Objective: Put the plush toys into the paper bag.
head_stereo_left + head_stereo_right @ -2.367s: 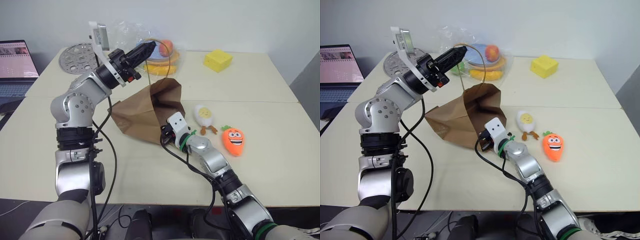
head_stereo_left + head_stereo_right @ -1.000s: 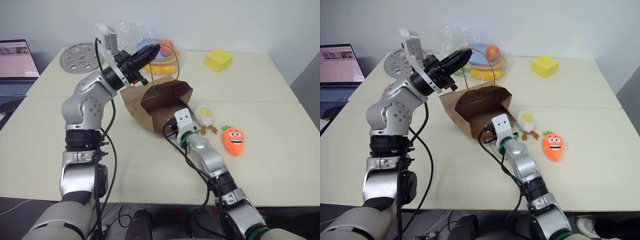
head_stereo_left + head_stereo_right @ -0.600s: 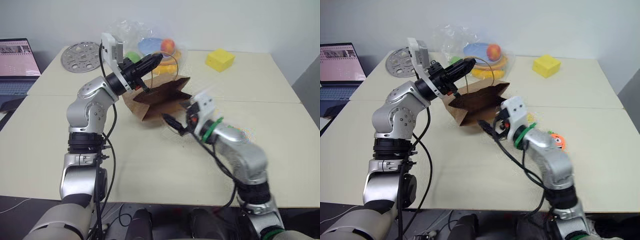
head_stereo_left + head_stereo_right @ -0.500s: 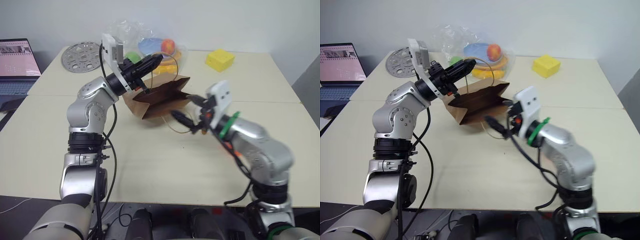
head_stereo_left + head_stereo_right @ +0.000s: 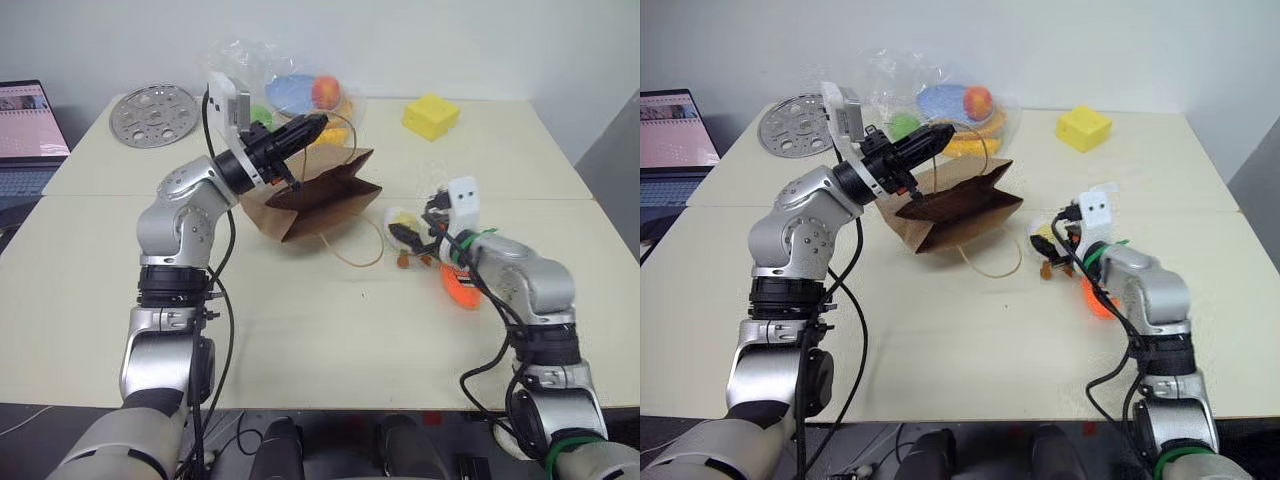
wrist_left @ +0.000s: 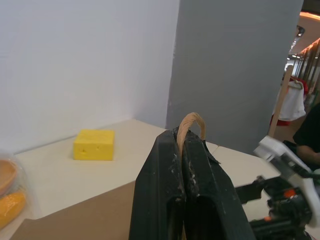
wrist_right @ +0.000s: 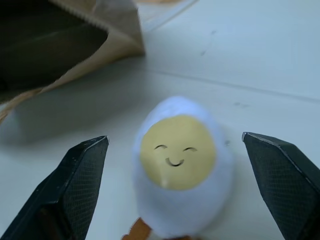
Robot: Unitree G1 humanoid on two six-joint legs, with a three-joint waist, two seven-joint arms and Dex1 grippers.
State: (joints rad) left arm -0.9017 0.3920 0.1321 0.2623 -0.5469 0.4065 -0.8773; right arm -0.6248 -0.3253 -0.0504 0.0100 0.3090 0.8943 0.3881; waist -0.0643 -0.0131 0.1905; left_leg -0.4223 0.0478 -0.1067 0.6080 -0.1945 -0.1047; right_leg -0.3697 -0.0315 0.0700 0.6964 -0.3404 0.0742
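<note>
The brown paper bag (image 5: 322, 198) lies tilted on the table with its dark mouth facing right. My left gripper (image 5: 306, 127) is shut on one twisted handle (image 6: 190, 123) and holds the bag's top edge up. The other handle loop (image 5: 358, 250) rests on the table. Just right of the bag stands the white egg toy (image 7: 177, 165) with its yellow yolk face. My right gripper (image 7: 175, 139) is open, one black finger (image 7: 80, 187) on each side of the egg, not touching it. The orange carrot toy (image 5: 458, 286) lies beyond, mostly hidden behind my right forearm.
A yellow sponge block (image 5: 431, 114) sits at the back right. A clear plastic bag (image 5: 290, 85) with fruit and a blue plate is behind the paper bag. A perforated metal disc (image 5: 154, 102) and a laptop (image 5: 24, 130) are at the far left.
My right gripper let go of the bag's lower edge, opened wide and swung right to the egg toy. The bag's mouth has sagged flatter. The left gripper kept its hold.
</note>
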